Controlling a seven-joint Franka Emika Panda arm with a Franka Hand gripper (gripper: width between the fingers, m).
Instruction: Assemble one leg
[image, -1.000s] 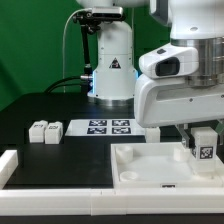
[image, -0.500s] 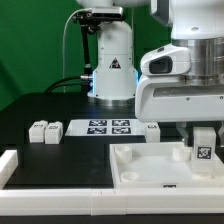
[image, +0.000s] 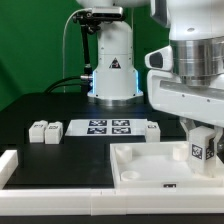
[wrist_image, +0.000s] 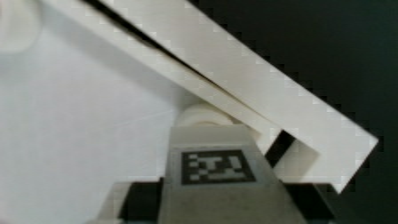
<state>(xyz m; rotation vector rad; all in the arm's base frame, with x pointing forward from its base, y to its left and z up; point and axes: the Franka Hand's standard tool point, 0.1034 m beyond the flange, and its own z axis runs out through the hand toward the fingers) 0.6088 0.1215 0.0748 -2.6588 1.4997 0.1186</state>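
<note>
At the exterior view's left, a white rail (image: 9, 162) lies at the near edge. Farther back a spare leg (image: 39, 131) sits just beside a second spare leg (image: 53, 130), both loose on the dark table. To their right lies the marker board (image: 110, 127), with a third spare leg (image: 152, 129) at its right end and the arm's base (image: 112, 70) behind. Near and to the right lies the white panel (image: 150, 162). At its near right corner the gripper (image: 200, 143) pinches the leg (image: 199, 153), one finger on each side of the block. The leg stands upright, its lower end at or in the corner socket; how deep it sits cannot be told. The wrist view shows the same grip: the leg's tag (wrist_image: 217, 166) faces the camera between the dark fingers (wrist_image: 150, 196), with the panel's edge beyond. Over the last second the leg has kept its place at the corner while the wrist above it has turned, and the tag now faces slightly more toward the exterior view's left. That looks like a twist driving the leg into its socket, so the step is probably under way, not finished.
</note>
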